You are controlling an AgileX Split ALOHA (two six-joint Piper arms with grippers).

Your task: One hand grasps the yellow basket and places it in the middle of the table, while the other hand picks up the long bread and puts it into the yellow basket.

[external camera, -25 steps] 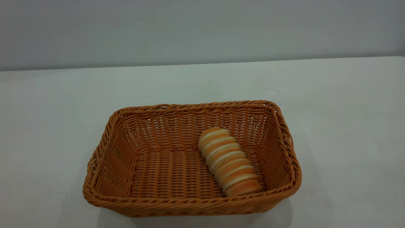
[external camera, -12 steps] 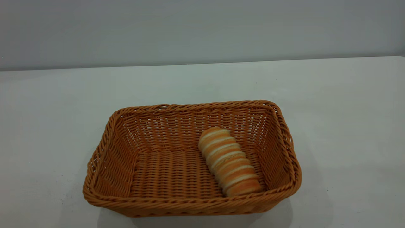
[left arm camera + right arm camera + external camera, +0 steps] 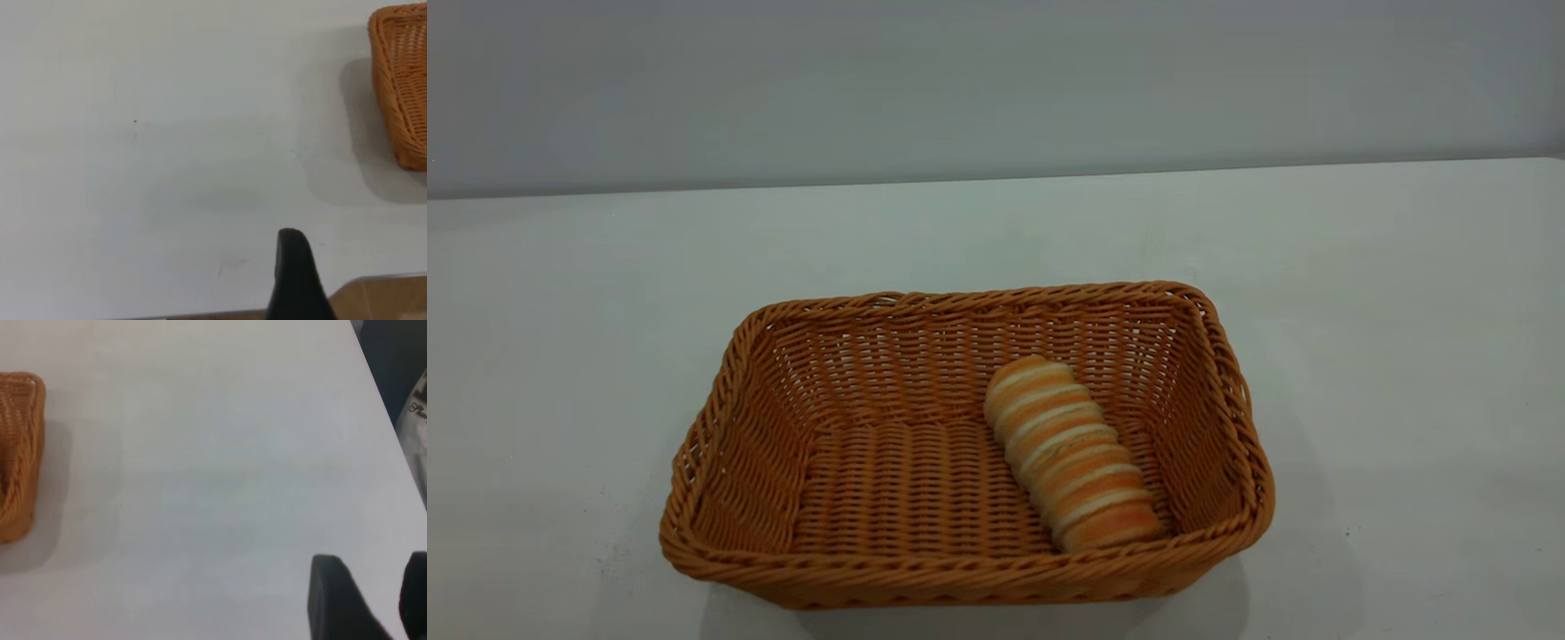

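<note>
Now the long bread (image 3: 1070, 453) lies diagonally in the yellow basket (image 3: 800, 578); right pincer (image 3: 373, 600) gapes empty.

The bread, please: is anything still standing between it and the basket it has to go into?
Nothing visible does. The bread already lies inside the basket, at its right end, on the table. Both grippers are away over bare table: the left gripper and the right gripper, neither holding anything.

Yellow basket (image 3: 925, 569): woven wicker, rect., upright, empty end to left, sits mid worktop (image 3: 1387, 311). Long bread (image 3: 1069, 452): ridged orange/cream loaf, lying diagonal in basket's right half, near end touching near wall.
</note>
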